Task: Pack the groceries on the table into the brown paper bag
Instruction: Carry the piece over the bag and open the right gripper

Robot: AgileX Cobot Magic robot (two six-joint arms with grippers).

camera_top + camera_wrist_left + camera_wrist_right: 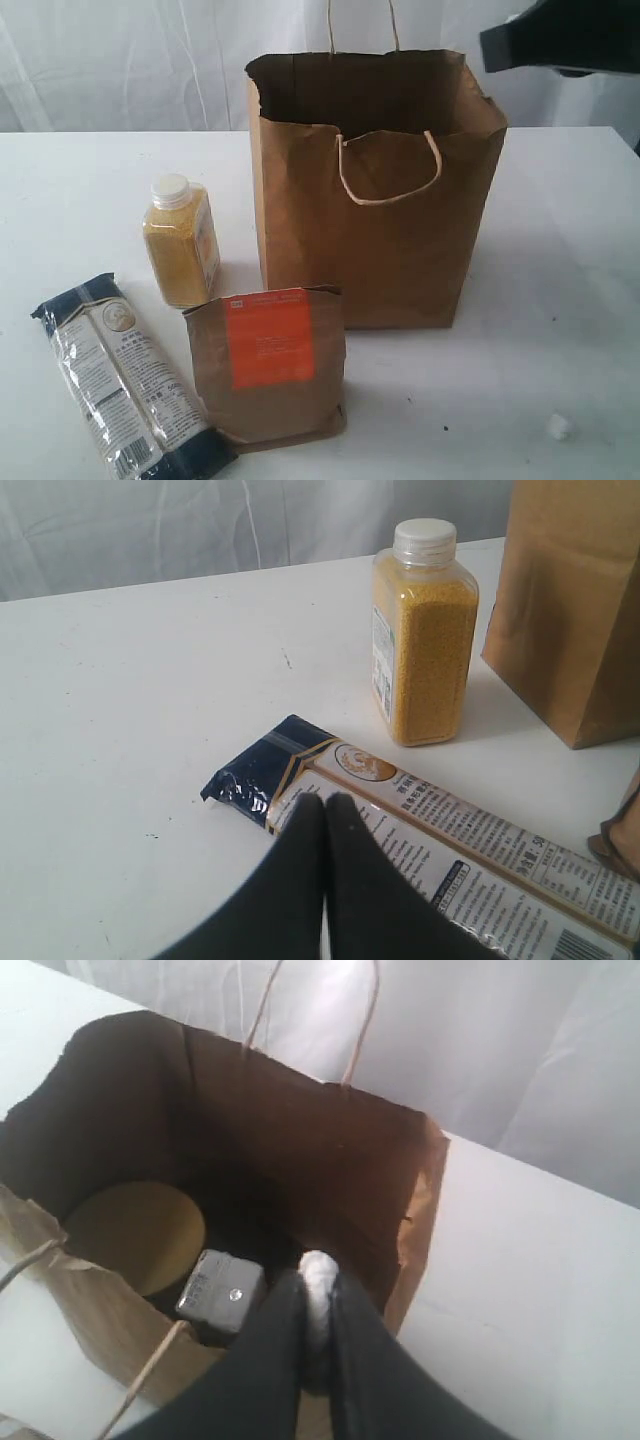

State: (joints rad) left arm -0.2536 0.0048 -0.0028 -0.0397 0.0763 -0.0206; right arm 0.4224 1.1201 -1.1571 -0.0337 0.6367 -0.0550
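Note:
The brown paper bag [375, 190] stands upright and open on the table [560, 260]. Inside it I see a gold-lidded jar [135, 1235] and a small grey item [220, 1295]. My right gripper [318, 1280] is up by the bag's right rim, shut on a small white thing [318, 1272]. To the left of the bag stands the yellow-grain bottle [182, 240]. The brown orange-labelled pouch [268, 365] stands in front of the bag. The noodle packet [125, 385] lies at the front left. My left gripper [324, 805] hovers well above the table, short of that packet, shut and empty.
Part of the right arm [560, 35] shows dark at the top right, above the bag. A small white scrap [558, 427] lies on the table at the front right. White curtains hang behind the table.

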